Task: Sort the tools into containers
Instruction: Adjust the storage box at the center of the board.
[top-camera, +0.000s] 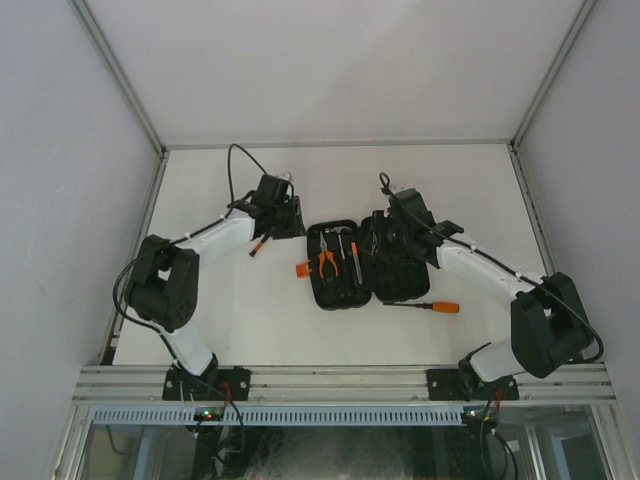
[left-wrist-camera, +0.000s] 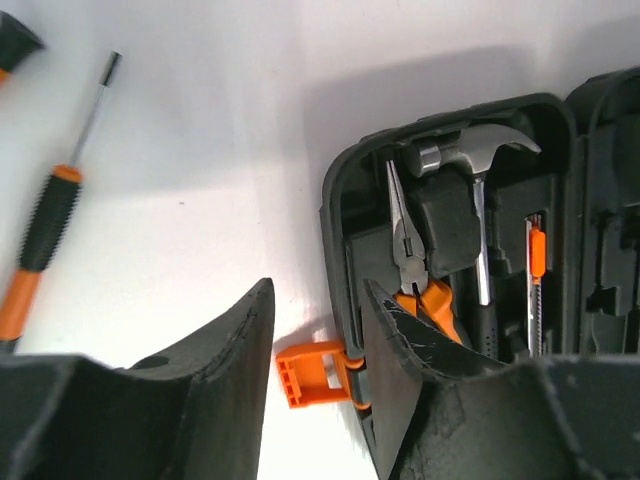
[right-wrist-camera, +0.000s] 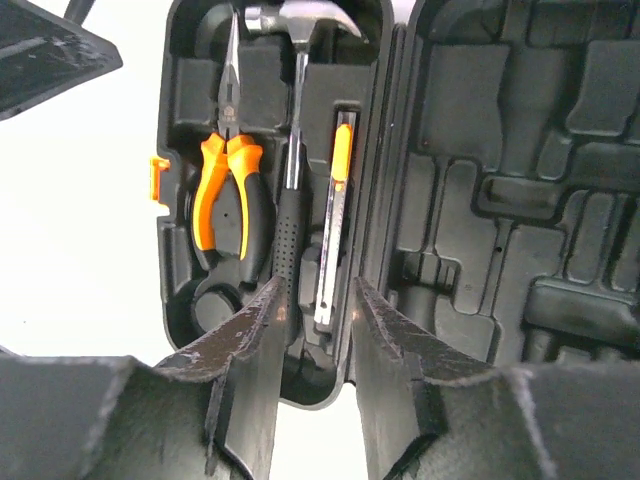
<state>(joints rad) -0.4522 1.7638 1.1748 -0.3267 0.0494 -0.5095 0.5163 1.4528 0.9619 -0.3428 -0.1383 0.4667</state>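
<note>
The black case lies open mid-table, its orange latch sticking out on the left. Orange-handled pliers, a hammer and a thin silver tool with an orange slider sit in slots of the left half; the right half shows bare slots. My left gripper is open above the latch at the case's left rim, holding nothing. My right gripper is open over the case's hinge end, also holding nothing. Two screwdrivers lie left of the case.
Another orange-handled screwdriver lies on the table just below the case's right half. The screwdrivers by the left gripper lie near that arm's wrist. The right gripper hangs over the case's right half. Walls close the table on three sides.
</note>
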